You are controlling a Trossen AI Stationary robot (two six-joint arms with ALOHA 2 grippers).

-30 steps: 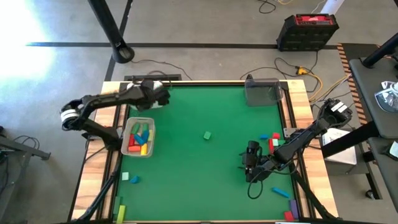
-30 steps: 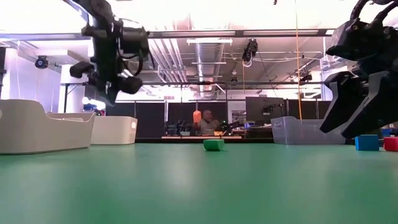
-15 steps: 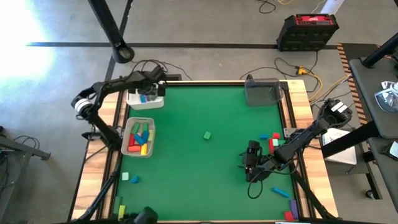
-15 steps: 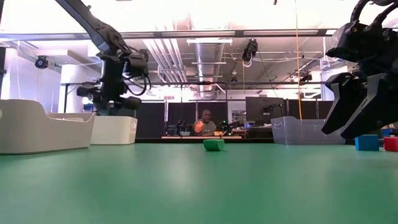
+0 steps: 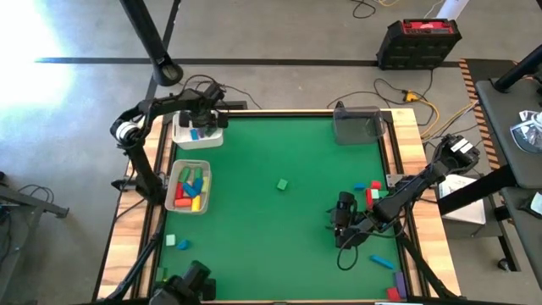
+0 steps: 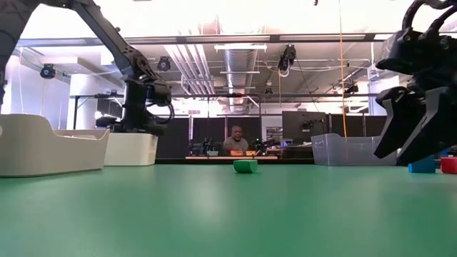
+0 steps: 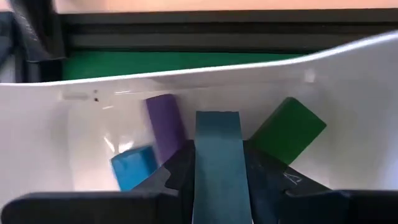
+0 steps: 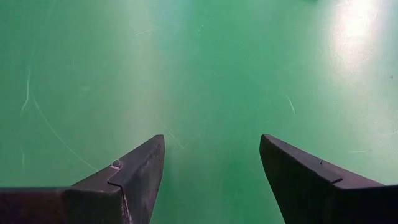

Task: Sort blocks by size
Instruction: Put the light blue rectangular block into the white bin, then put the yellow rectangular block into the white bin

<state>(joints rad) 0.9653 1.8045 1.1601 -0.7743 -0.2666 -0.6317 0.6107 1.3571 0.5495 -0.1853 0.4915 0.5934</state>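
Left tool (image 7: pixel 217 180): upper left of the high view, over the white tray (image 5: pixel 185 134); fingers (image 7: pixel 177 171) clamped on a blue bar (image 7: pixel 217 158) that points down into the tray.
White tray contents: in the left wrist view, a purple block (image 7: pixel 164 127), a small blue block (image 7: pixel 134 167) and a green block (image 7: pixel 287 129) lie on the tray floor, around the held bar.
Grey tray (image 5: pixel 175 174): left of the high view, below the white tray; holds red, blue, green and yellow blocks piled together.
Loose blocks, lower left: two small teal blocks (image 5: pixel 176 243) on the worktop (image 5: pixel 254 212) below the grey tray; a green bar (image 5: pixel 163 278) near the bottom edge.
Green cube (image 5: pixel 282 183): alone at the centre of the worktop; in the low view it sits mid-frame on the green surface.
Right tool (image 8: pixel 211 168): lower right of the high view, low over bare green worktop; fingers spread wide, nothing between them.
Clear bin (image 5: pixel 356 125): upper right corner of the worktop.
Loose blocks, right: red and blue blocks (image 5: pixel 370 190) just beyond the right arm; a blue bar (image 5: pixel 381 261) and red and purple pieces near the lower right corner.
Person (image 6: pixel 237 138): seated far behind the worktop, centre of the low view.
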